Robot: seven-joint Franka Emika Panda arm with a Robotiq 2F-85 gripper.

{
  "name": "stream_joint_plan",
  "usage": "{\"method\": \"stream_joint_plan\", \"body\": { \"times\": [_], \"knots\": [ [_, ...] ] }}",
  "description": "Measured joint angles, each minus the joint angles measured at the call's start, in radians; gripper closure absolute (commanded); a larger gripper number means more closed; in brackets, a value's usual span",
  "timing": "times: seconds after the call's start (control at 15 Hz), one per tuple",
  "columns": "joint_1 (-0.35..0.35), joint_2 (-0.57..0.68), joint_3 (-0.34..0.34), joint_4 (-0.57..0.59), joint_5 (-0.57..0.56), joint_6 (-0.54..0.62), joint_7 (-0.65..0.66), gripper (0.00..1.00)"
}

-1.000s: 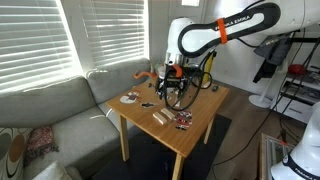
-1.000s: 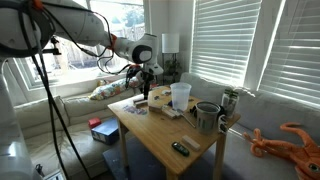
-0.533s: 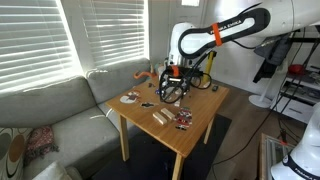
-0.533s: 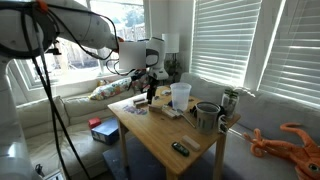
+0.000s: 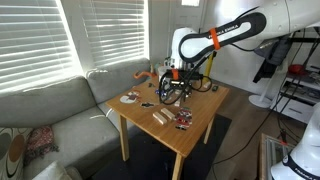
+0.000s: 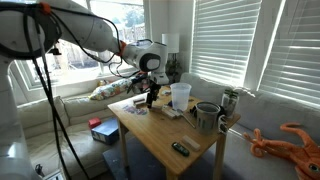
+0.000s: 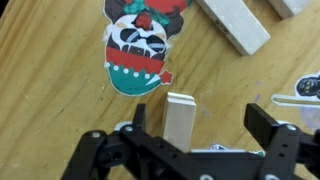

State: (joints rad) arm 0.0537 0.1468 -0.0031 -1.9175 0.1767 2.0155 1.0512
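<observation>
My gripper (image 7: 200, 140) hangs low over the wooden table (image 5: 190, 128) and its fingers are spread wide. A pale wooden block (image 7: 178, 125) stands between them, close to the left finger in the wrist view, with a clear gap to the right finger. Just beyond the block lies a round panda picture (image 7: 140, 50) in red, white and teal. Two more pale wooden blocks (image 7: 235, 22) lie further off. In both exterior views the gripper (image 5: 172, 92) (image 6: 152, 93) is over the table's far part.
On the table are a clear plastic cup (image 6: 180, 95), a dark mug (image 6: 206, 116), a can (image 6: 230, 102), a small dark object (image 6: 180, 148), a wooden block (image 5: 160, 116) and a round paper cutout. A grey sofa (image 5: 50, 110) stands beside the table. An orange octopus toy (image 6: 295, 140) lies nearby.
The arm has shifted a little across the table toward the clear cup and dropped slightly. The things on the table have not moved.
</observation>
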Motion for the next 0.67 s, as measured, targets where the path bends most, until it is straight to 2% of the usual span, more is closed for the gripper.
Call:
{"method": "stream_joint_plan", "body": {
  "times": [0.13, 0.2, 0.67],
  "knots": [
    [-0.002, 0.0, -0.003, -0.009, 0.0, 0.0, 0.009, 0.27],
    [-0.003, 0.0, -0.006, -0.013, 0.0, 0.0, 0.012, 0.31],
    [-0.011, -0.001, -0.011, -0.021, 0.0, 0.003, 0.033, 0.81]
  ]
}}
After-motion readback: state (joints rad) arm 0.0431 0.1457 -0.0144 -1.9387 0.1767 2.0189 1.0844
